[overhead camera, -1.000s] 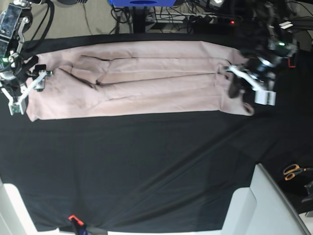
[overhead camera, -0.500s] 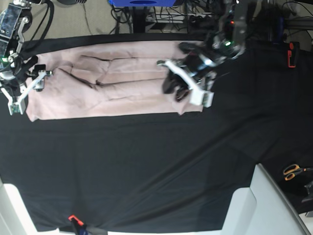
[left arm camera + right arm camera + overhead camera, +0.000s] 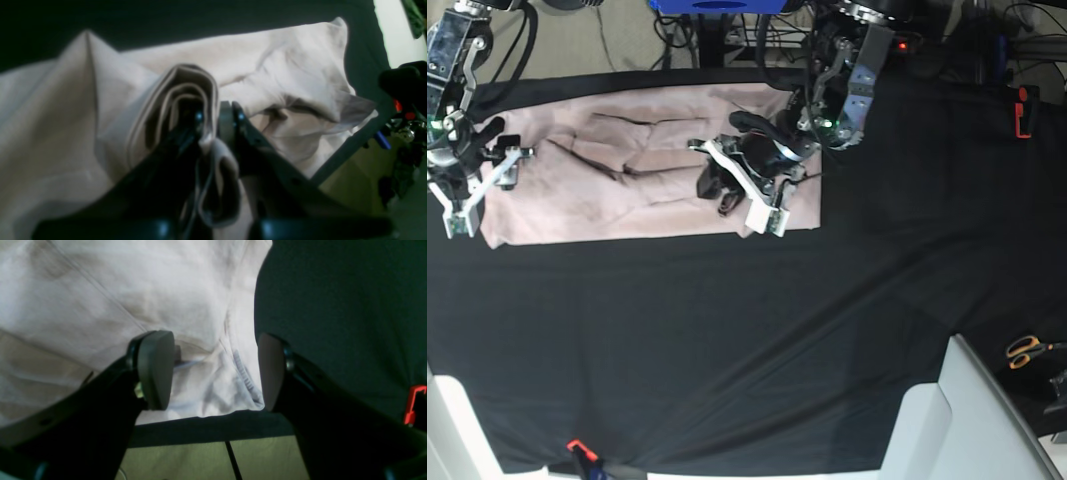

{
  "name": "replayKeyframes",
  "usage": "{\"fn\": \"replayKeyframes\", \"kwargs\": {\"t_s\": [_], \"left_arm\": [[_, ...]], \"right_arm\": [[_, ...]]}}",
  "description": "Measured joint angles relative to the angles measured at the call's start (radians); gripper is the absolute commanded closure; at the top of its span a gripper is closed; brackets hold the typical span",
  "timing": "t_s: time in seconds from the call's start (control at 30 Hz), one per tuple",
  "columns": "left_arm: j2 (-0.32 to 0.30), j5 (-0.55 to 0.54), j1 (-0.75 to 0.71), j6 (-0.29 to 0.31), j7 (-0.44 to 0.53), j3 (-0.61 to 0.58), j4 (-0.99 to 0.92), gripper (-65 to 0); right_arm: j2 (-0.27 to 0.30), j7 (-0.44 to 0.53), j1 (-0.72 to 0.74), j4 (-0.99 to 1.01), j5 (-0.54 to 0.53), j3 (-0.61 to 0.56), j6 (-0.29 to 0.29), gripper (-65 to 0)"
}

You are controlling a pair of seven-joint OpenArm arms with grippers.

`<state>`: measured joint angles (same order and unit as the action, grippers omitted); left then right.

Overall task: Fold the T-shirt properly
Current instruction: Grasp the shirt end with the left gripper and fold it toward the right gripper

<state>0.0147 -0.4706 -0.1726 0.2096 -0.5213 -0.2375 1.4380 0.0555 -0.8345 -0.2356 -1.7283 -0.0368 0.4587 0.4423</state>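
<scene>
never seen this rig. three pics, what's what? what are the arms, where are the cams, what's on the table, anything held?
Two robot arms work over a table under a black tablecloth. One picture looks down from overhead; the other two come from cameras on each arm's wrist, looking out between its jaws.

A pale pink T-shirt lies across the far side of the cloth, already folded into a long strip. The left gripper, mid-table in the overhead view, is shut on a bunched end of the shirt; its wrist view shows layered fabric pinched between the jaws. The right gripper, at the overhead view's left edge, stands open over the shirt's other end, holding nothing. Orange-handled scissors lie far off to the side.
</scene>
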Motion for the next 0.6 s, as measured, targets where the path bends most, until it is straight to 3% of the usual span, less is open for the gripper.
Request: {"fn": "replayKeyframes", "kwargs": {"t_s": [0.6], "left_arm": [[0.019,-0.002,0.085,0.000,0.002,-0.063,-0.127,0.0]], "right_arm": [[0.007,0.000,0.003,0.000,0.000,0.000,0.000,-37.7]]}}
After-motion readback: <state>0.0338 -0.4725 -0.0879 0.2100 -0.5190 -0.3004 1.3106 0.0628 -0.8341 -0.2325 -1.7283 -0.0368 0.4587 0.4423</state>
